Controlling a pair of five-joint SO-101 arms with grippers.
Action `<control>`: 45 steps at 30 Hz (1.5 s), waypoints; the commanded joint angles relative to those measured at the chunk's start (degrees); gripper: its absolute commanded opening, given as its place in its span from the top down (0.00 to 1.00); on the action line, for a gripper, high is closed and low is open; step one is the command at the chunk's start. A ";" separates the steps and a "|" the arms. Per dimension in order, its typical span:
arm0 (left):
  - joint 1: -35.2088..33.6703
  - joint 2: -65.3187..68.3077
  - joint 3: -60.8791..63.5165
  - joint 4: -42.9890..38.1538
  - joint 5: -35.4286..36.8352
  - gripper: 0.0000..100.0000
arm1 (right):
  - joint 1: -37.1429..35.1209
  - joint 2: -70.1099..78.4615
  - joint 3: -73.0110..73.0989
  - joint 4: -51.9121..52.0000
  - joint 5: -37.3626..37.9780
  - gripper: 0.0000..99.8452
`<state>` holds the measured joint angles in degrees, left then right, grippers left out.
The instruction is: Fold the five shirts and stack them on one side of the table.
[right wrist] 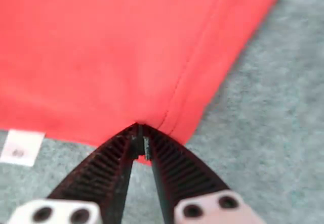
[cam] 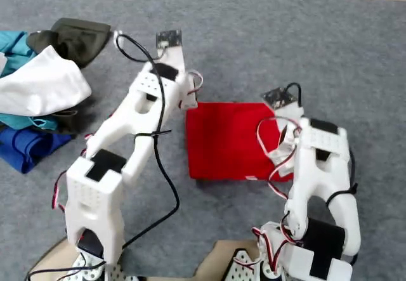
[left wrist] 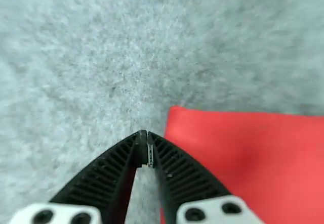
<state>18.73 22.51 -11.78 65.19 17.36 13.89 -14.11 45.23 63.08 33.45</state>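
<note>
A folded red shirt (cam: pixel 231 141) lies flat in the middle of the grey table. My left gripper (left wrist: pixel 143 142) is shut, its tips on the mat just beside the red shirt's (left wrist: pixel 248 158) far left corner and holding nothing. In the high view the left gripper (cam: pixel 185 97) hangs under its white wrist. My right gripper (right wrist: pixel 140 135) is shut too, its tips low at the near right edge of the red shirt (right wrist: pixel 101 52), by the hem seam. From above, the right gripper (cam: pixel 285 138) is over the shirt's right side.
A loose pile lies at the table's left edge: a white shirt (cam: pixel 44 87), a dark olive one (cam: pixel 79 37), a teal one (cam: pixel 16 43) and a blue one (cam: pixel 25 144). A white label (right wrist: pixel 20 147) sticks out from the red shirt's front edge.
</note>
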 commanded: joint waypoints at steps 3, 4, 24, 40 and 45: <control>2.46 -12.18 -5.89 13.19 -6.86 0.98 | 1.10 -1.36 -16.04 9.49 0.09 1.00; 3.43 -13.41 -5.10 15.65 -6.77 0.98 | 0.84 -1.27 -18.95 10.46 0.09 1.00; 17.32 -31.08 48.53 -13.54 -6.95 0.98 | -3.47 33.89 -44.88 2.37 -6.07 1.00; 16.09 -38.81 36.40 -1.05 -12.13 0.98 | -3.47 37.41 -55.87 10.99 -5.89 1.00; 8.00 -40.66 30.24 -5.63 -12.40 0.98 | -3.47 29.49 -55.78 14.68 -5.89 1.00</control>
<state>31.30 -16.09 22.86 62.90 5.32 10.81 22.90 -8.13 75.65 27.91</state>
